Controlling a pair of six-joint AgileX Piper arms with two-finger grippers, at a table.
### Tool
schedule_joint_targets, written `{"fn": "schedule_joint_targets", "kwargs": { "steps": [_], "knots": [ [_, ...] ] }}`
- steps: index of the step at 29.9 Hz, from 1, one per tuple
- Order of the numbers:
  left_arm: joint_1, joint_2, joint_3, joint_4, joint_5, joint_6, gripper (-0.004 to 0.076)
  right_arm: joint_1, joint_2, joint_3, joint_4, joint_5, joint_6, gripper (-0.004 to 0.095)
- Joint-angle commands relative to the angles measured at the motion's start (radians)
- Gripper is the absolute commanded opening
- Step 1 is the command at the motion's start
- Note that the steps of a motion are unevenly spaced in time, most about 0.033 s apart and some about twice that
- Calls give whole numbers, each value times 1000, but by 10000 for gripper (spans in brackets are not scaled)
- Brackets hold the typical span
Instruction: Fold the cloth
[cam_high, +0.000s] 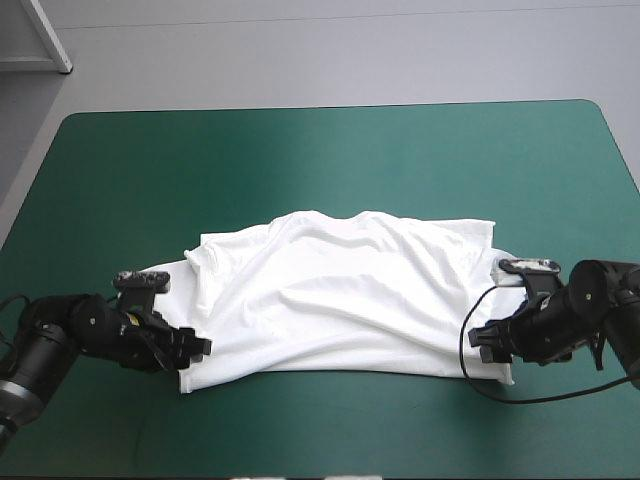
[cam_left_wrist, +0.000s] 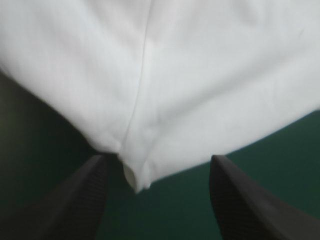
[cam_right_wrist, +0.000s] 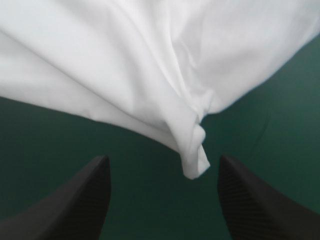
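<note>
The white T-shirt (cam_high: 340, 295) lies rumpled and folded across the middle of the teal-green table, wide from left to right. My left gripper (cam_high: 195, 348) moves above the shirt's near left corner. In the left wrist view that gripper (cam_left_wrist: 160, 197) stands open, the T-shirt (cam_left_wrist: 165, 75) corner's tip lying below the black fingers (cam_left_wrist: 87, 195). My right gripper (cam_high: 482, 340) moves above the near right corner. In the right wrist view this gripper (cam_right_wrist: 164, 197) is open too, a twisted T-shirt (cam_right_wrist: 150, 65) corner lying below the fingers (cam_right_wrist: 245, 197).
Teal-green cover (cam_high: 320, 170) shows bare beyond the shirt toward the far edge and along the near edge. A pale table leg (cam_high: 48, 35) stands past the far left corner.
</note>
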Motion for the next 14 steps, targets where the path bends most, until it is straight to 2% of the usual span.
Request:
{"fn": "schedule_joint_targets", "kwargs": {
  "steps": [1,3,6,10,12,14],
  "knots": [
    [-4,-14,-177,32,-18,1,452,-1,-18,-159,25,3,-11,573],
    [-4,-14,-269,84,-22,1,452,-1,-18,-259,25,3,-11,549],
    [-2,-8,-362,224,-31,-80,428,-1,-18,-382,25,9,-11,518],
    [-2,50,-367,429,58,-178,419,-1,-18,-477,25,46,-11,492],
    [5,97,-360,431,79,-173,419,-1,-20,-491,27,46,-11,492],
    [32,153,-358,372,55,-156,419,-1,-20,-491,35,46,-11,492]
  ]
}}
